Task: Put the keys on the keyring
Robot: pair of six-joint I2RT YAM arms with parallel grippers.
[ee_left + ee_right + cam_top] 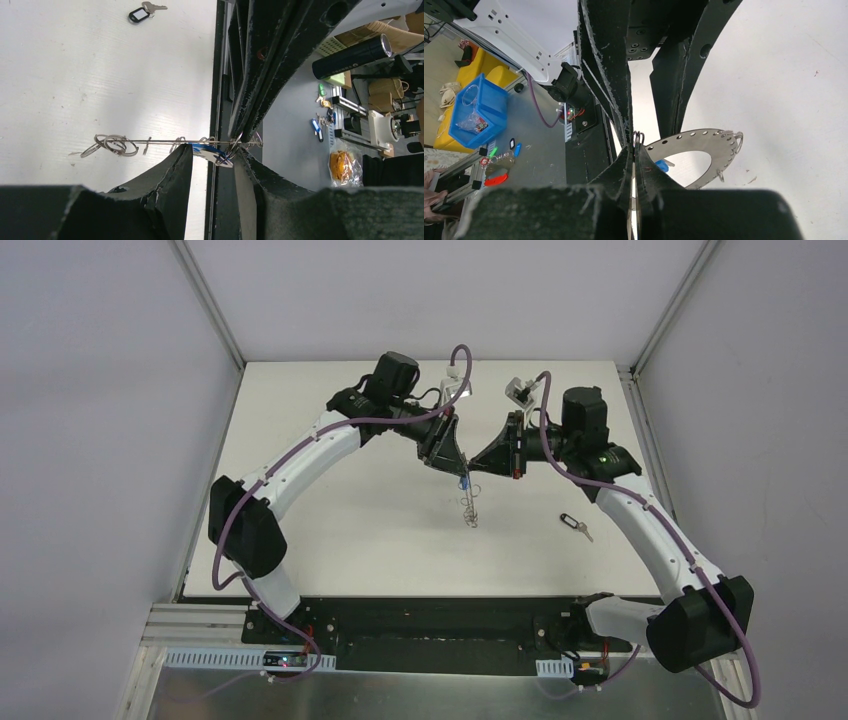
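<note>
Here's the right gripper (634,150) clenched on the rim of the flat grey metal keyring (696,141), over the white table (350,530), tiny blue-headed silver key (204,148) between the fingers of the left gripper (214,153) (gripped or not, can't tell), black-headed silver key (572,523) lying well apart, rightward.

Pale grey walls (100,390) close in a white tabletop (330,530) on three sides, with aluminium posts (207,300) at the far corners. The right of the left wrist view shows a black cylinder (350,56) and cardboard boxes (395,35). A blue bin (476,117) sits at the left of the right wrist view.
</note>
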